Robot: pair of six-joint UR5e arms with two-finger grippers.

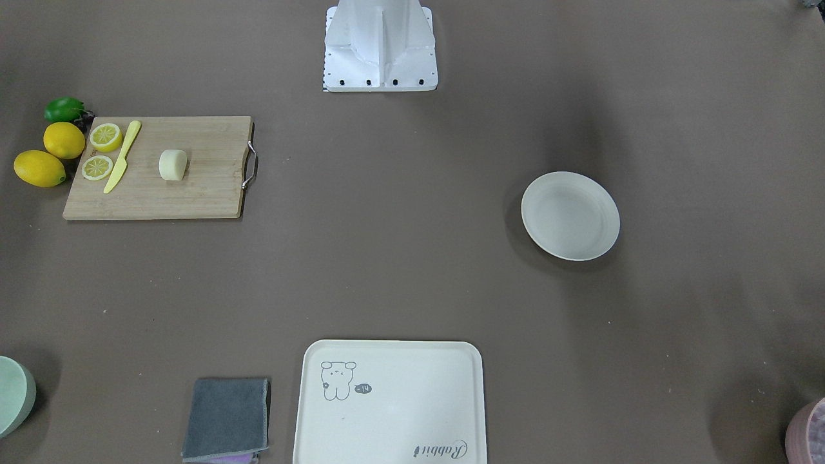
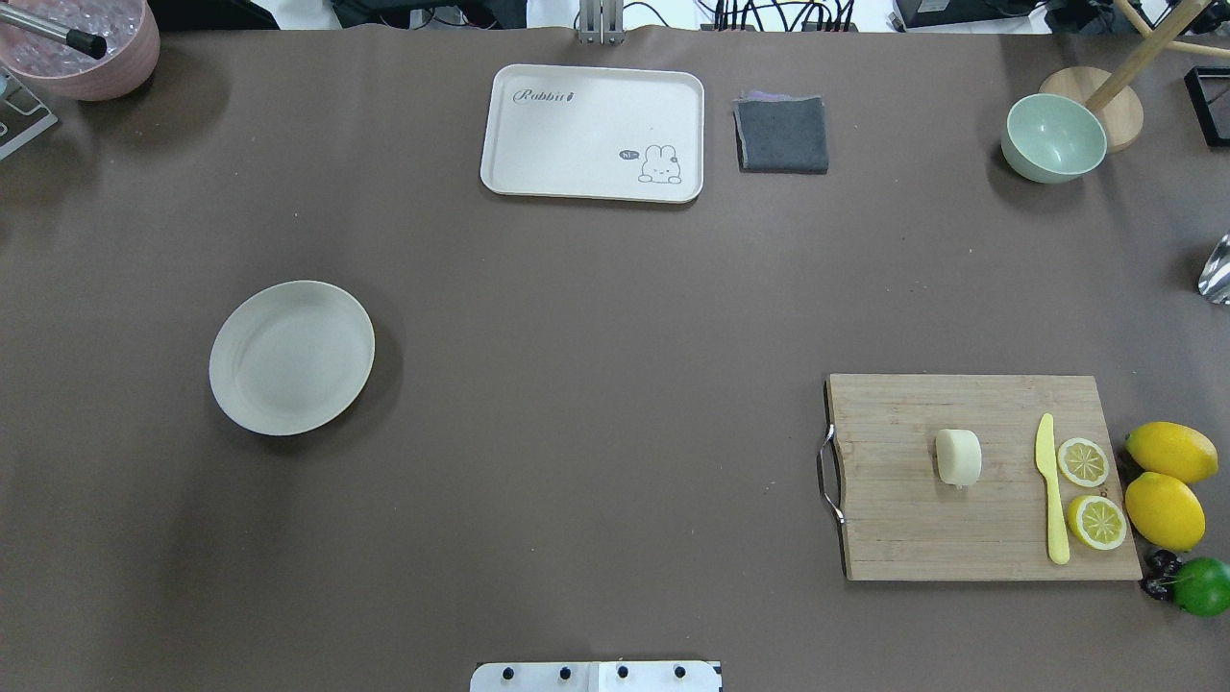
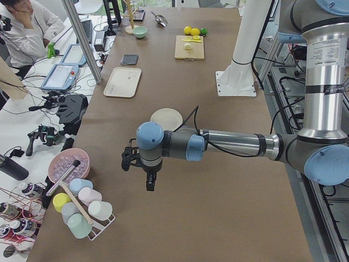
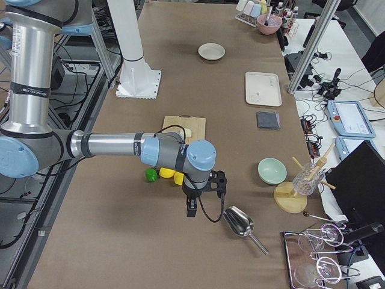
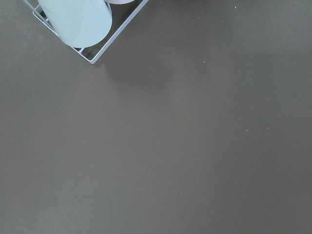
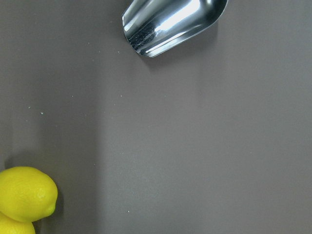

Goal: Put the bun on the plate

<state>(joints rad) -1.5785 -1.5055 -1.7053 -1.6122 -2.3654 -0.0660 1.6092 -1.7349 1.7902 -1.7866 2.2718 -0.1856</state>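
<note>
Bun (image 2: 959,456) on cutting board (image 2: 903,538), plate (image 2: 291,357) well apart -- left end effector (image 3: 150,184) & right end effector (image 4: 191,209) above tabletop (image 2: 596,384), open/closed can't tell

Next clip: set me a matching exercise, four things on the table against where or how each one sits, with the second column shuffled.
Column one:
1. bun
2. plate
3. yellow knife
4. grey cloth

Column two:
A. folded, beside the tray
B. empty, far from the board
C. near the middle of the cutting board
D. lying on the board, next to the lemon halves

Pairs: 1-C, 2-B, 3-D, 4-A.
</note>
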